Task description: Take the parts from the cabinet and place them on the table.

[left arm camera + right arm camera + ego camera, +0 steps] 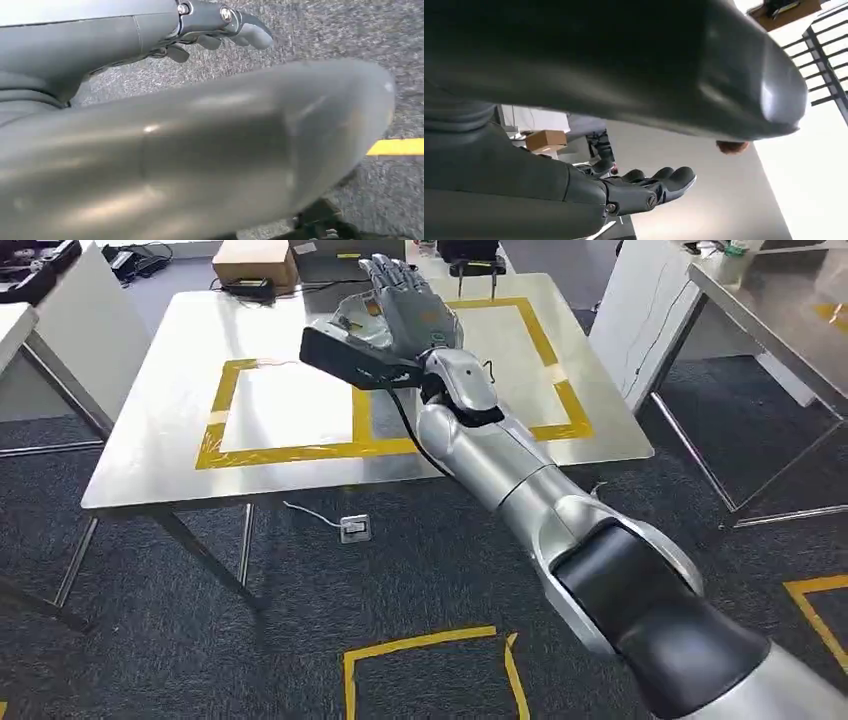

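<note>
My right hand reaches out over the steel table, inside its yellow tape frame, fingers straight and spread. A pale part shows at its palm; I am not gripping it. My left hand hangs over grey carpet, fingers slack and apart, holding nothing. I see no readable writing.
</note>
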`<state>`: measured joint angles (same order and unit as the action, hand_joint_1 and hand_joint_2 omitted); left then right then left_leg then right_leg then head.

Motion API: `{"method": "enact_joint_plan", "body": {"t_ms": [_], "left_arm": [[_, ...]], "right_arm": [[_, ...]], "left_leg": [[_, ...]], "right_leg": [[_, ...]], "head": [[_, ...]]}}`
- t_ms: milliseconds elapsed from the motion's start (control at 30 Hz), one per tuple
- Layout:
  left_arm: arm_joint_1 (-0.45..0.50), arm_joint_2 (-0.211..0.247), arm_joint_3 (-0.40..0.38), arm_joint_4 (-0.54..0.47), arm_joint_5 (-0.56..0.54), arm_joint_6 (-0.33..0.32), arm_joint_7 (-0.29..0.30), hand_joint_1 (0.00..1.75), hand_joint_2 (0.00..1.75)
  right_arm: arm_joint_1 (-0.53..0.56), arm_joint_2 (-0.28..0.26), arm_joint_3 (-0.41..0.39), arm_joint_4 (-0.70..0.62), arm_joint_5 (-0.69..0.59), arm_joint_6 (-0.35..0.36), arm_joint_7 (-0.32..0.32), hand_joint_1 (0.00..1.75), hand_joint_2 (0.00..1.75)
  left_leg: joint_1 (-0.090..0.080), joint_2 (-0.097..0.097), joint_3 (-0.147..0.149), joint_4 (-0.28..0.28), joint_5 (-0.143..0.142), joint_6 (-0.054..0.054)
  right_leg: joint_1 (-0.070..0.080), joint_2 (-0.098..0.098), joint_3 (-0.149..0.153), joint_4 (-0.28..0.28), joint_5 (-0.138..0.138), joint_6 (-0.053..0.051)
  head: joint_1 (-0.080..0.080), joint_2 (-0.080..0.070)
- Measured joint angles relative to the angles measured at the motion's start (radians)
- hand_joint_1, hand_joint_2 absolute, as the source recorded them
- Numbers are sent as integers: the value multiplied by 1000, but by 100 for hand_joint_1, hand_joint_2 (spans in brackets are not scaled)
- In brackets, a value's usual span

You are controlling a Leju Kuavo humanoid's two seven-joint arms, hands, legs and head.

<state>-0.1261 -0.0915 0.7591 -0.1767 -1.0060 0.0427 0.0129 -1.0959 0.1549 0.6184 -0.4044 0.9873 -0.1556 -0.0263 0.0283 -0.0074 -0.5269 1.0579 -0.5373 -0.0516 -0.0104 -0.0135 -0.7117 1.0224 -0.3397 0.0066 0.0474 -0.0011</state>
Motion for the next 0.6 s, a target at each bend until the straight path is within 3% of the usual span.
{"method": "enact_joint_plan", "body": {"t_ms": [33, 100, 133, 167, 233, 267, 300, 333, 367, 400, 433, 467, 500, 533, 567, 600], "left_arm": [[1, 0, 0, 0, 0, 0, 0, 0, 0], [2, 0, 0, 1, 0, 0, 0, 0, 0], [2, -1, 0, 1, 0, 0, -1, 0, 0], [2, 0, 0, 1, 0, 0, -1, 0, 0], [3, 2, 1, 0, 2, 1, -3, 0, 0], [3, 2, 1, 0, 2, 1, -4, 0, 0], [3, 2, 1, 0, 2, 1, -5, 0, 0], [4, 2, 2, 0, 2, 1, -6, 0, 0], [4, 2, 2, 0, 2, 1, -6, 0, 0], [3, 2, 3, 0, 2, 1, -6, 0, 0], [3, 2, 5, 0, 2, 1, -5, 0, 0], [2, 0, 6, 0, 1, 1, -5, 0, 0], [1, -2, 6, 0, 1, 1, -3, 0, 0], [1, -2, 7, 0, 1, 2, -2, 0, 0], [0, -2, 7, 0, -1, 2, 3, 0, 0], [0, -2, 8, 0, -2, 2, 5, 0, 0]], "right_arm": [[-1, 0, 0, 0, 0, 0, -1, 0, 0], [2, 0, 0, 0, 0, 0, -1, 0, 0], [4, -2, 0, 1, 0, 1, -1, 0, 0], [4, -3, 0, 1, 0, 3, -1, 0, 0], [0, -3, 0, 1, 0, 4, -1, 0, 0], [1, -3, 0, 1, 0, 5, -1, 0, 0], [3, -3, 0, 1, 0, 7, 0, 0, 0], [5, -3, 0, 1, 0, 7, 2, 0, 0], [5, -3, 0, 1, 0, 7, 5, 0, 0], [4, -3, 0, 1, 0, 7, 5, 0, 0], [2, -3, 0, 1, 0, 7, 5, 0, 0], [-5, -3, 0, 0, 0, 7, 5, 0, 0], [-8, 0, 0, -1, 0, 7, 5, 0, 0], [-9, 0, -2, -1, 0, 7, 6, 0, 0], [-13, 0, -2, 0, 1, 7, 6, 0, 0], [-13, 0, -2, 0, 2, 8, 8, 0, 0]], "left_leg": [[4, 1, -10, -7, 0, 9], [-3, 0, -22, 2, 15, 33], [1, 6, -32, 0, 28, 48], [1, 5, -46, -1, 42, 55], [-2, 5, -81, -1, 70, 61], [-4, 6, -98, -1, 83, 63], [-7, 6, -114, -1, 96, 64], [-9, 6, -131, 0, 109, 64], [-10, 6, -148, 0, 123, 64], [-12, 6, -161, 0, 135, 63], [-14, 5, -171, 0, 146, 62], [-11, 6, -175, 0, 157, 61], [-17, 4, -182, -2, 166, 52], [-11, 7, -177, -14, 180, 44], [-7, 7, -176, -20, 191, 36], [-6, 8, -175, -30, 205, 29]], "right_leg": [[2, 1, -2, 2, 10, 4], [-2, 2, -3, -13, 33, 16], [-5, 4, -9, -7, 21, 21], [-6, 5, -26, 25, -39, 25], [-4, 6, -66, 174, -176, 30], [-4, 6, -81, 254, -218, 30], [-3, 6, -86, 315, -230, 27], [-1, 7, -73, 339, -209, 22], [3, 8, -39, 322, -172, 14], [10, 9, 15, 269, -142, 3], [18, 12, 88, 187, -136, -11], [26, 15, 160, 92, -177, -31], [27, 11, 209, 4, -215, -38], [32, 11, 197, 14, -203, -26], [35, 13, 195, 4, -196, -36], [38, 13, 191, 1, -184, -37]], "head": [[5, 0], [3, 0], [2, 0], [6, 0], [8, 0], [7, 0], [8, 0], [7, 0], [8, 0], [8, 0], [8, 0], [8, 0], [8, 0], [7, 0], [15, 0], [16, 0]]}}
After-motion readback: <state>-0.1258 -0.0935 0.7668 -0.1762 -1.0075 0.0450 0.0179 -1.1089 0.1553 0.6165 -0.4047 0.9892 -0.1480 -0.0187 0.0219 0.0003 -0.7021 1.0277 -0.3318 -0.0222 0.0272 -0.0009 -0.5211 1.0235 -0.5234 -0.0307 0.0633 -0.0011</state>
